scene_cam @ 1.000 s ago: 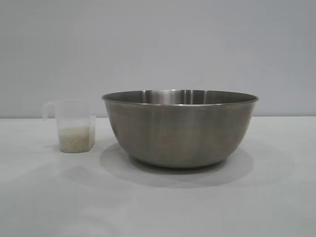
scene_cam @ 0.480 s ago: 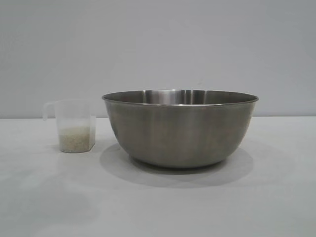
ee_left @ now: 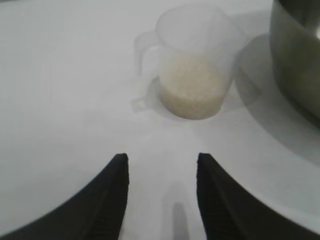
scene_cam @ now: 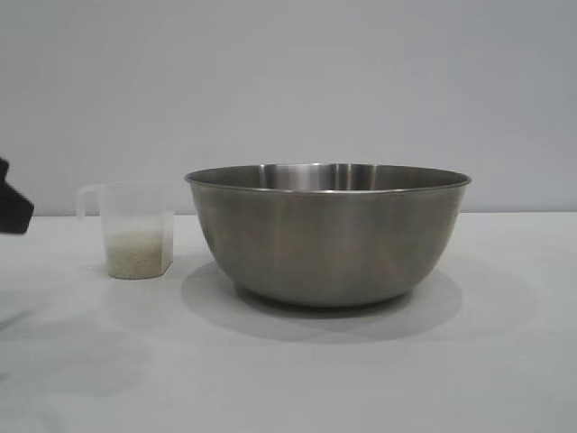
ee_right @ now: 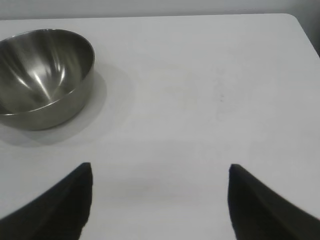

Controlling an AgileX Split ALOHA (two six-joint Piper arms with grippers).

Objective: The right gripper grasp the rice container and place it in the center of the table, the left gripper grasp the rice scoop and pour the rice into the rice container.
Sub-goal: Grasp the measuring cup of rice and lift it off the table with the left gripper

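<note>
While the exterior view catches only a dark sliver of the left arm [scene_cam: 13, 207] at its left edge, the left wrist view shows the left gripper [ee_left: 161, 162] plainly, its two black fingers [ee_left: 112, 200] standing apart with bare table between them and nothing held. Ahead of those fingers, and not touching them, stands the rice scoop [ee_left: 195, 75], upright on the table [ee_left: 65, 100], with the rice [ee_left: 192, 90] lying as a pale layer in its lower part and its handle sticking out to one side. The rice container [ee_left: 297, 55] shows in that view only as a curved steel wall at the picture's edge, just beside the scoop. Seen from outside, the scoop [scene_cam: 133, 230] sits to the left of the container [scene_cam: 327, 234], near it but apart, and the container stands roughly mid-table, upright on its base. Only the right wrist view looks down into the container [ee_right: 42, 75], where the steel inside appears bare of grains; the right gripper [ee_right: 160, 172] hangs well away from it, fingers spread wide and empty. The table is plain, flat and white, with soft shadows under both vessels, and a bare grey wall [scene_cam: 288, 81] closes the room behind.
</note>
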